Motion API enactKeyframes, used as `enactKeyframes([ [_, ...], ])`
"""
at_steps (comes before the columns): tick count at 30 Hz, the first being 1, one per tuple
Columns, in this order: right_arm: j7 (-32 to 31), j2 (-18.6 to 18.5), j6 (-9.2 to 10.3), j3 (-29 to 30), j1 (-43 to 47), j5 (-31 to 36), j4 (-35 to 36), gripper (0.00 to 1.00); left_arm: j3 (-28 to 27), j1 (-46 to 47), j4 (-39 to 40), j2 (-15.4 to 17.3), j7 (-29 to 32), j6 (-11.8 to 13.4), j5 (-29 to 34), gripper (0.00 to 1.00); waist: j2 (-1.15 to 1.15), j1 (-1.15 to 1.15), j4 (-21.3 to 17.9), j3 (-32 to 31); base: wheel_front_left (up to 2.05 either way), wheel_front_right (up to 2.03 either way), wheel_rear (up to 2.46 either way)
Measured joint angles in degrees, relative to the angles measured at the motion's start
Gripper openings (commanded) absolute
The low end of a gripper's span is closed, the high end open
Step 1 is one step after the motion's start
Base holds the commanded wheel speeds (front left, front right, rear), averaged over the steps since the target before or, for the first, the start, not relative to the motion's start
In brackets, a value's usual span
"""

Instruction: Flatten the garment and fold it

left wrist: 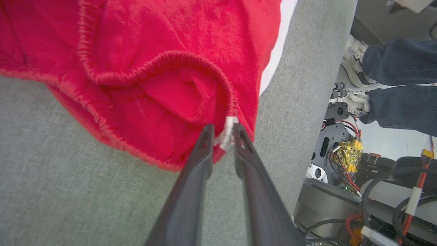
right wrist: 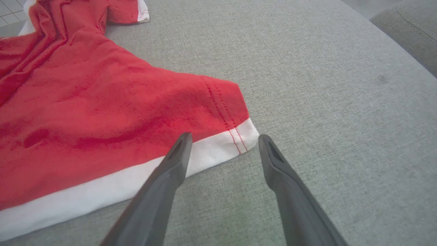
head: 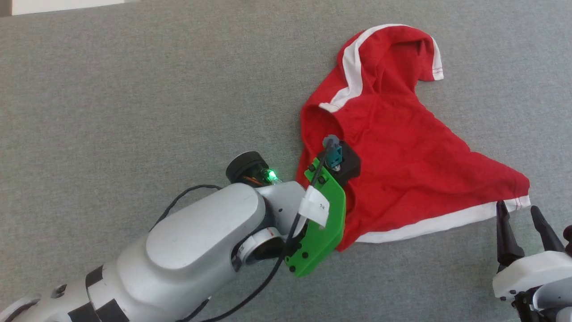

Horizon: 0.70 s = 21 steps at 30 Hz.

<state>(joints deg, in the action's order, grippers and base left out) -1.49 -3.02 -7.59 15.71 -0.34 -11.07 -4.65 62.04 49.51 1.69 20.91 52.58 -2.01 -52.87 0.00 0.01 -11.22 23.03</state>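
The garment (head: 402, 152) is a pair of red shorts with white trim, lying crumpled on the grey cloth surface. My left arm's wrist (head: 321, 210) reaches over its left edge and hides the fingers there. In the left wrist view, the left gripper (left wrist: 222, 133) is closing on a bunched end of the elastic waistband (left wrist: 191, 61), with a bit of white fabric between the tips. My right gripper (head: 518, 217) stands open at the lower right. Its fingers straddle the white hem corner (right wrist: 244, 136) of the garment (right wrist: 85, 112) without touching it.
The grey cloth surface (head: 134, 89) stretches wide to the left and behind the shorts. Its edge (left wrist: 327, 68) runs down the left wrist view. Beyond it are a person's legs in jeans (left wrist: 399, 61) and exposed robot base wiring (left wrist: 341, 157). Another grey cushion (right wrist: 409, 34) lies at the far right.
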Motion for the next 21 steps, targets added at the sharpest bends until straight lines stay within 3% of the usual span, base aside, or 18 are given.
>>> enactKeyframes([
  [8,-0.7,0.0,0.0,1.2,-0.1,0.9,-0.3,1.0,-3.5,-2.0,-0.5,0.8,-4.9,0.8,-0.9,0.0,0.0,0.0,2.1,-1.9,0.0,0.0,0.0],
  [21,-5.3,0.0,0.0,-0.1,1.2,1.6,4.9,1.0,-13.8,-12.3,-1.0,6.3,-20.0,9.6,-2.4,0.0,0.0,-0.01,7.9,-6.5,0.0,0.0,0.0],
])
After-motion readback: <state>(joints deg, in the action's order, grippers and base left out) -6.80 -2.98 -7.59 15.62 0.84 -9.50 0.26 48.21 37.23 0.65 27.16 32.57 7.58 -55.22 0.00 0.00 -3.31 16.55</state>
